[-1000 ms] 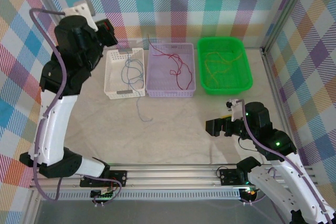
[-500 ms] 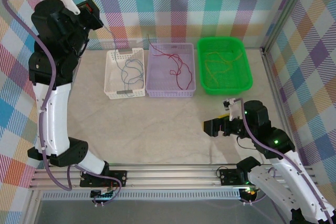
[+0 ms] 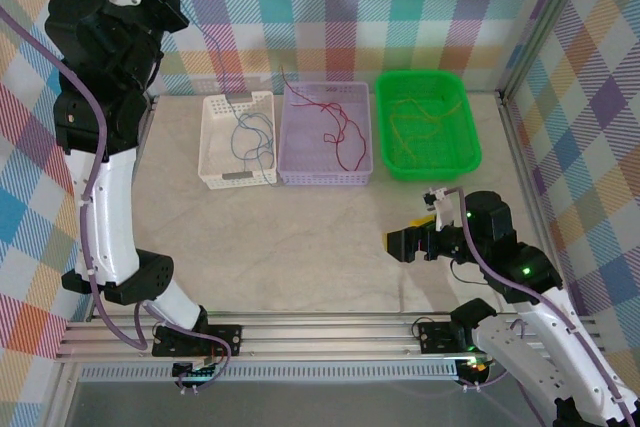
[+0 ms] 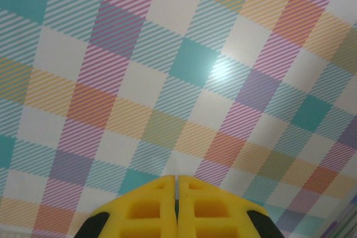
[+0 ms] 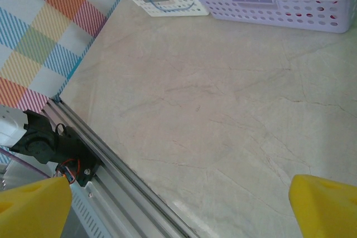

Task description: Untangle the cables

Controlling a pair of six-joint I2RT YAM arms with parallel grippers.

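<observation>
Thin blue cables (image 3: 250,137) lie in the white basket (image 3: 210,147). One strand runs in a slack curve from that basket up to my left gripper (image 3: 183,19), which is raised high at the back left. In the left wrist view the left gripper (image 4: 176,178) has its yellow jaws pressed together, facing the plaid wall. Red cables (image 3: 340,132) lie in the lilac basket (image 3: 326,178). Yellow-olive cables (image 3: 415,122) lie in the green basket (image 3: 470,137). My right gripper (image 3: 392,244) hovers low over the bare table at the front right. Its jaws (image 5: 179,202) are open with nothing between them.
The three baskets stand side by side at the back of the marble table. The right wrist view shows the white basket (image 5: 167,4), the lilac basket (image 5: 279,9) and the metal rail (image 5: 111,176) at the table's near edge. Plaid walls close in the back and both sides.
My left arm rose and swung up to the left. The blue strand that trailed on the table in front of the white basket has been lifted off it. The right arm stayed still.
</observation>
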